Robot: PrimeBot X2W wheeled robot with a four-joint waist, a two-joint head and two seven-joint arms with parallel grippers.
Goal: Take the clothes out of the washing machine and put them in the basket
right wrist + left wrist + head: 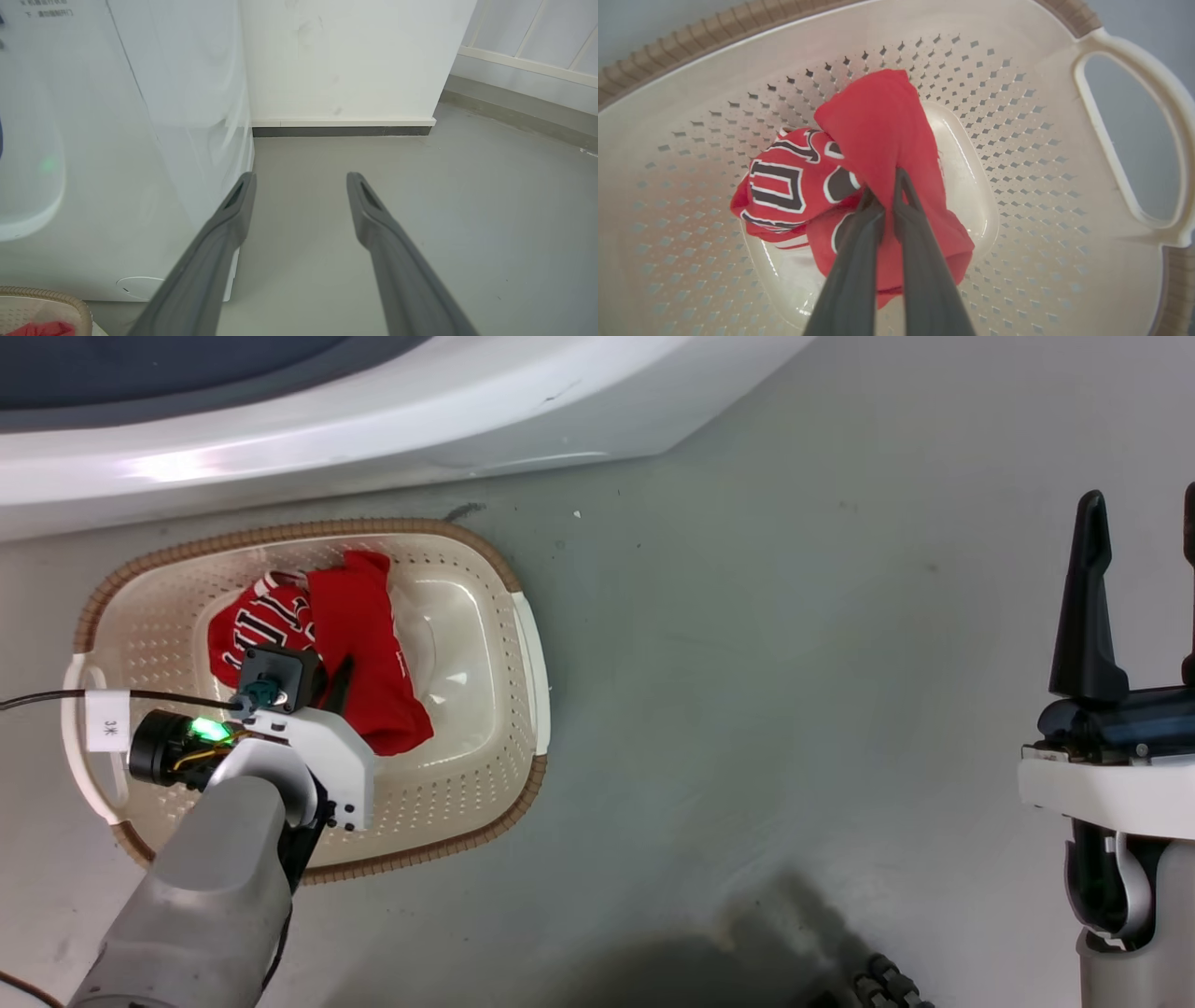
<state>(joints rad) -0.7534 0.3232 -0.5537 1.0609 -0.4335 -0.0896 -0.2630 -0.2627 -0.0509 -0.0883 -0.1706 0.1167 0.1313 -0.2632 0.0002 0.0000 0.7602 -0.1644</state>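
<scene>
**Head view.** My left gripper (334,683) reaches down into the basket (280,533), which stands on the grey floor (794,663) just in front of the washing machine (373,420). The red clothes (359,644) lie inside the basket, toward its left half. My right gripper (1141,513) is well apart from the basket, above bare floor at the right, with its fingers pointing up the view.

**Left wrist view.** I see the 2 fingers of the left gripper drawn together, pinching a fold of the plain red piece (878,121). This piece drapes from the basket's perforated wall down to its bottom. Touching it is the jersey (784,186) with black-and-white lettering, bunched on the bottom.

**Right wrist view.** The right gripper's 2 fingers are spread apart. They point along the floor toward a white wall (350,60), with the washing machine's side at the left. A corner of the basket, with red cloth in it, shows at the lower left.
</scene>
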